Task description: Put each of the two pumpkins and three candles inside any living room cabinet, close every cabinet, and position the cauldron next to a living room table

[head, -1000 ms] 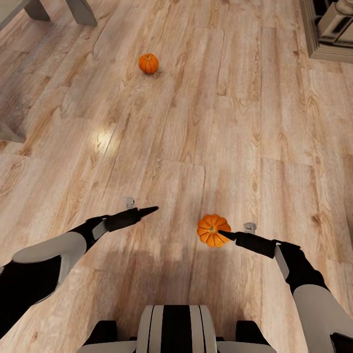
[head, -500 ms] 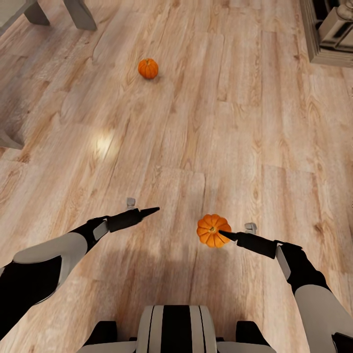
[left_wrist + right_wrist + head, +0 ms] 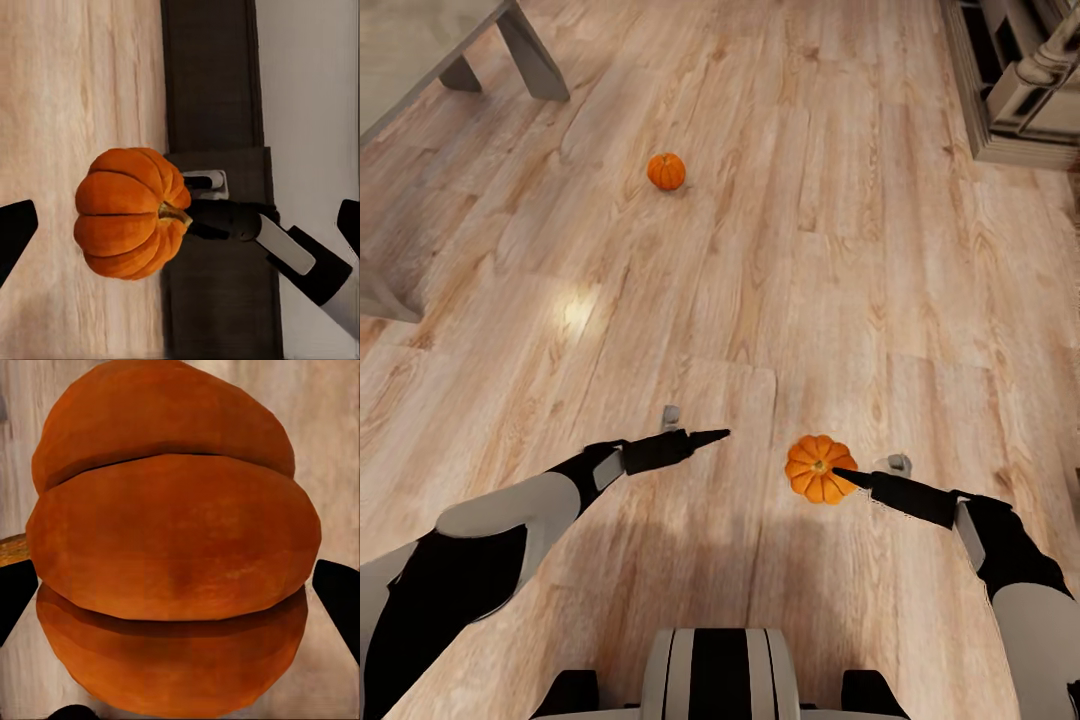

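Observation:
One orange ribbed pumpkin (image 3: 820,468) is held off the plank floor at the front right. My right gripper (image 3: 842,473) is shut on it. In the right wrist view this pumpkin (image 3: 176,547) bulges between the two black fingertips (image 3: 339,598). The left wrist view looks across at the same pumpkin (image 3: 127,214), its stem pointing toward the right gripper (image 3: 229,217) behind it. My left gripper (image 3: 718,436) hovers open and empty a short way left of the held pumpkin. The other pumpkin (image 3: 666,171) rests on the floor farther ahead. The candles, cabinet and cauldron are out of view.
The grey-topped table (image 3: 415,40) with angled legs (image 3: 532,58) stands at the far left. Beige moulded furniture (image 3: 1010,110) occupies the far right corner. A dark brown band (image 3: 214,75) runs behind the pumpkin in the left wrist view. Light wood floor stretches between them.
The whole head view has shifted, so the camera moved: more of the table shows and the far pumpkin sits lower in the picture. The right gripper still holds its pumpkin.

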### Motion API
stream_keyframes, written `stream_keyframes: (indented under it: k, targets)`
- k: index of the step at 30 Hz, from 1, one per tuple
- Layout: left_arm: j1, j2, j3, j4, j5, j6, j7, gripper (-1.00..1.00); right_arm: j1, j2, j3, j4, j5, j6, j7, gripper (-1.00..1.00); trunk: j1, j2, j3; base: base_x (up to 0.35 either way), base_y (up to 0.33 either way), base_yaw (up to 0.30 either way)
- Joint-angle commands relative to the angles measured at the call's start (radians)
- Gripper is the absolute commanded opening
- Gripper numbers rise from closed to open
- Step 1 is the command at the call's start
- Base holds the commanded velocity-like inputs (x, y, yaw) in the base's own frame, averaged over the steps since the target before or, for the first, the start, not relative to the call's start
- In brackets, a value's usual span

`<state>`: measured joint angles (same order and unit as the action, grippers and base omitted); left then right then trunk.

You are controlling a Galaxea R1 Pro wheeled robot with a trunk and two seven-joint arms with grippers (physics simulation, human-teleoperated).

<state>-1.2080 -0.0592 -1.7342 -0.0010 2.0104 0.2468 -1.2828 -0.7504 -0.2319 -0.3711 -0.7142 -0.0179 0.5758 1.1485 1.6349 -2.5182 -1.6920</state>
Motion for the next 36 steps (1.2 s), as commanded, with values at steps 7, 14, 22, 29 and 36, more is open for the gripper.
stream_keyframes:
  k: [7, 14, 22, 29, 36]
  targets:
    - [0.002, -0.014, -0.002, -0.002, 0.001, 0.068, 0.097, 1.00, 0.010, -0.036, -0.048, 0.014, 0.018, 0.050, 0.001, -1.00, -0.003, 0.002, 0.027, 0.000, 0.000, 0.000]
    - [0.004, -0.028, -0.001, -0.033, 0.000, 0.069, 0.230, 1.00, 0.015, -0.038, -0.048, 0.004, 0.020, 0.046, 0.002, -1.00, -0.006, 0.003, 0.054, 0.000, 0.000, 0.000]
    - [0.005, -0.027, -0.001, -0.038, 0.001, 0.069, 0.237, 1.00, 0.016, -0.036, -0.040, 0.008, 0.022, 0.044, 0.000, -1.00, -0.010, 0.005, 0.085, 0.000, 0.000, 0.000]
    - [0.005, -0.026, -0.002, -0.040, 0.000, 0.068, 0.237, 1.00, 0.017, -0.038, -0.035, 0.006, 0.022, 0.044, 0.002, -1.00, -0.013, 0.007, 0.112, 0.000, 0.000, 0.000]
    - [0.005, -0.024, -0.002, -0.040, 0.001, 0.068, 0.236, 1.00, 0.018, -0.037, -0.033, -0.017, 0.021, 0.045, 0.051, -1.00, -0.016, 0.008, 0.139, 0.000, 0.000, 0.000]
